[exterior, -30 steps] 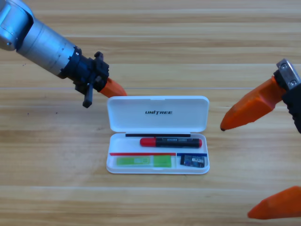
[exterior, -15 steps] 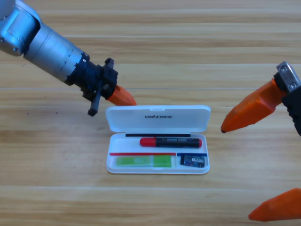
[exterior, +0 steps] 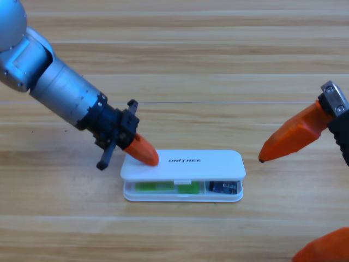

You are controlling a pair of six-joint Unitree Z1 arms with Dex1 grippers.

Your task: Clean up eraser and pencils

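The white case (exterior: 210, 160) lies at the table's middle with its lid tipped far down over the tray, leaving a narrow gap at the front. Through that gap I see the light-green highlighter (exterior: 163, 187) on the left and the dark eraser (exterior: 224, 188) on the right. The black marker with the red cap is hidden under the lid. My left gripper (exterior: 146, 156) rests its orange tip on the lid's left end, jaws together. Off the case's right side, my right gripper (exterior: 278, 210) waits with its jaws wide apart.
The left arm (exterior: 54, 87) slants in from the upper left corner. Bare wooden table (exterior: 180, 60) surrounds the case on all sides.
The left gripper moved down and right, pushing the upright lid down over the tray. The marker went out of sight under it. The right gripper stayed in place.
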